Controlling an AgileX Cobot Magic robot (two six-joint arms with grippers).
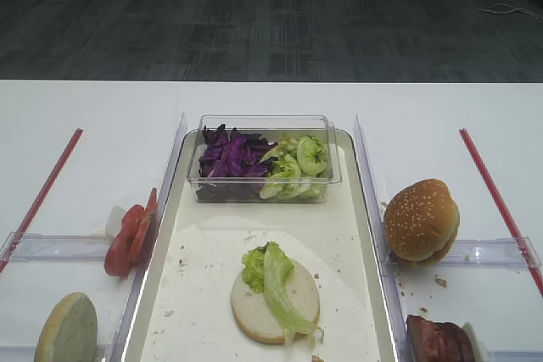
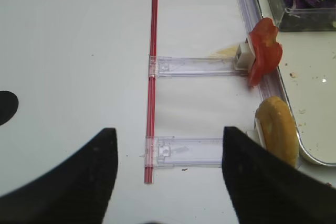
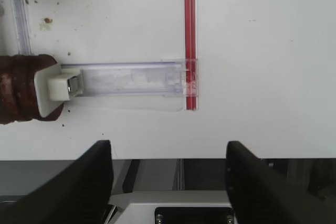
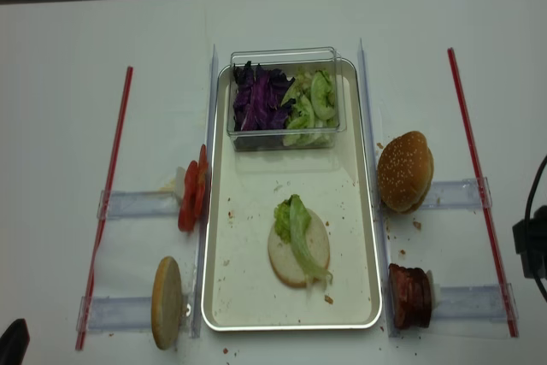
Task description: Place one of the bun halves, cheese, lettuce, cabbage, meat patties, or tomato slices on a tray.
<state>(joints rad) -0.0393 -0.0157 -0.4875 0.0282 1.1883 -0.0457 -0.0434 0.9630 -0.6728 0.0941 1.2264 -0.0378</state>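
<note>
The tray (image 1: 335,218) lies in the middle of the table. On it rests one bun half (image 1: 254,307) with a lettuce (image 1: 280,281) strip draped over it. Another bun half (image 1: 68,328) stands on edge left of the tray, behind it the tomato slices (image 1: 127,239). Meat patties (image 1: 437,341) sit to the tray's right. Purple cabbage (image 1: 229,156) fills the left half of a clear tub. My left gripper (image 2: 169,129) hangs open above the table left of the standing bun half (image 2: 278,135), holding nothing. My right gripper (image 3: 168,145) is open over the table's front edge, right of the meat patties (image 3: 16,87).
The clear tub (image 1: 331,175) at the tray's far end also holds green leaves. A sesame bun (image 1: 420,218) half stands right of the tray. Clear plastic holders (image 2: 194,66) and red strips (image 3: 190,35) lie on both sides of the white table.
</note>
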